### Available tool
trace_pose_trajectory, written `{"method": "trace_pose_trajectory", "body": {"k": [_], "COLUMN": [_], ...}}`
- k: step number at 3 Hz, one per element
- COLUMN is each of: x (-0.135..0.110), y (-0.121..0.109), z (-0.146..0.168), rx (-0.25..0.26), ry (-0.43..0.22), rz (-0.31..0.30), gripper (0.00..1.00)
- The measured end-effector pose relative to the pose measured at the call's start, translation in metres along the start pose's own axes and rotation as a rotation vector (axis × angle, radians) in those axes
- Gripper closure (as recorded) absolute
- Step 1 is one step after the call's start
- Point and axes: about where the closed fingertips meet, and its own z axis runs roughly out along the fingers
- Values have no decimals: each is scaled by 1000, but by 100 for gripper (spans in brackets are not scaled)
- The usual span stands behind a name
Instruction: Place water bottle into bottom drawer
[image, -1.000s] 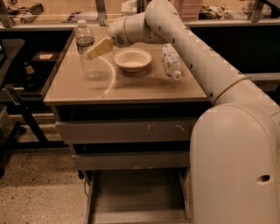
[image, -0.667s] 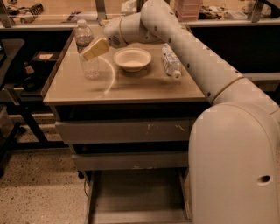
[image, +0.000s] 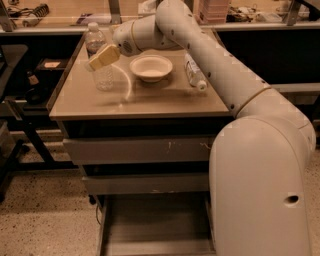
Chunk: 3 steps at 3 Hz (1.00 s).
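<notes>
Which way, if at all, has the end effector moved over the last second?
Yes. The end effector went slightly left in view, away from the unmoved white bowl, toward the upright water bottle.

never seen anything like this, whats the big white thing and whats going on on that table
The big white shape is a robot: a rounded body with one long arm reaching over the table. There is only one camera view, looking down past the robot's body.

At the arm's end is the gripper, the tan part that grasps things. It sits right against an upright clear water bottle at the table's far left. Whether it actually grips the bottle cannot be told.

Also on the table are a white bowl in the middle and a second bottle lying on its side to the right.

Under the tabletop are two closed grey drawers. Below them the bottom drawer is pulled open, and that is where the water bottle should go.
</notes>
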Motion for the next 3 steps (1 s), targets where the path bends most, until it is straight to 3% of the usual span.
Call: {"method": "trace_pose_trajectory", "body": {"k": [2, 3], "x": [-1, -2], "y": [11, 12], "z": [20, 21], "rx": [-73, -77], "ry": [-3, -3], "rz": [16, 16], "gripper": [0, 15]}}
